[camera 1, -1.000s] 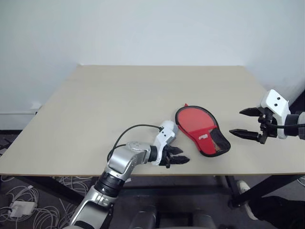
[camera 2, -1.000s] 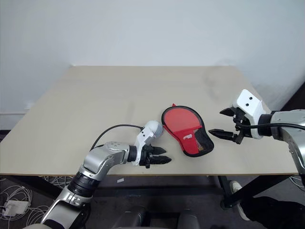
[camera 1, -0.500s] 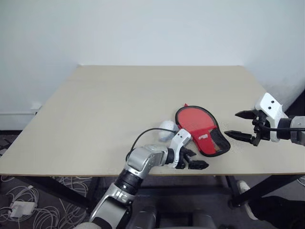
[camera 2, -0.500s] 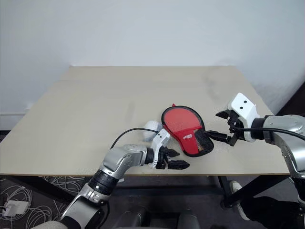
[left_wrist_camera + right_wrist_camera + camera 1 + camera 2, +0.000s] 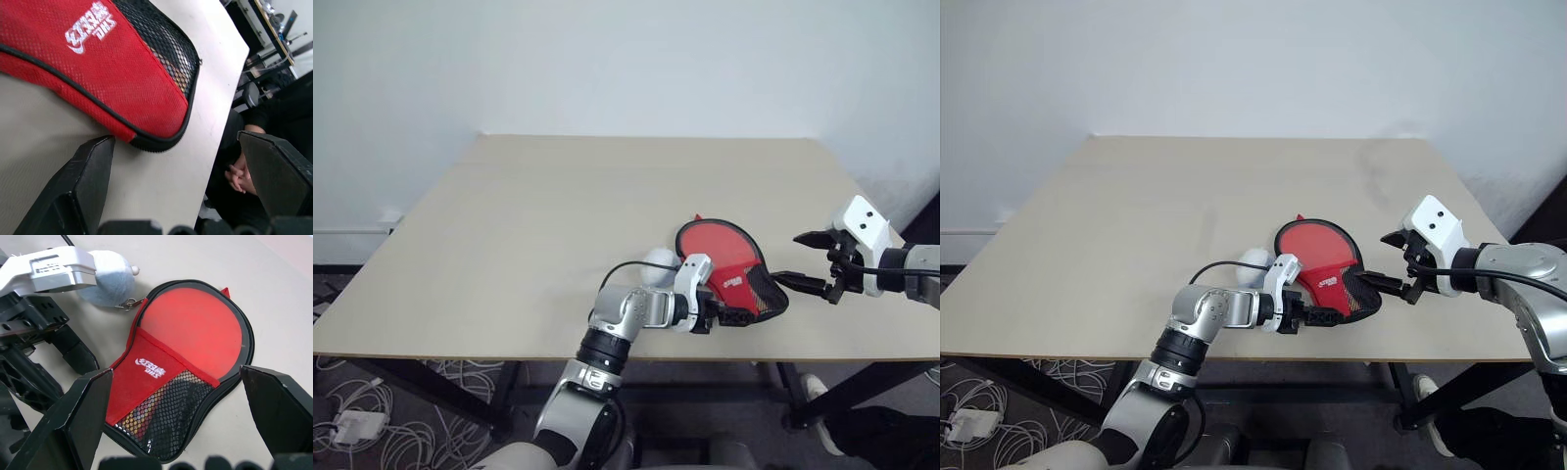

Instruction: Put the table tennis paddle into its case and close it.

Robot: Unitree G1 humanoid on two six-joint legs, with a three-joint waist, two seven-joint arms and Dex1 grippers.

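Observation:
The red case lies flat near the table's front right, unzipped, with black edging, a white logo and a mesh panel. The paddle is inside it. Its round red face is uncovered, and its handle shows dimly through the mesh. My left gripper is open and low over the table, right at the case's near edge. The case's mesh end lies just beyond its fingers. My right gripper is open, hovering just right of the case and pointing at it.
A grey-blue fuzzy ball rests against the case's left side, clipped to it by a small clasp. The table's front edge runs just below my left gripper. A person's hand shows beyond the table's front edge.
My left gripper swung right along the front edge to the case's near side and opened wider. The right gripper barely moved. The case and ball stayed put.

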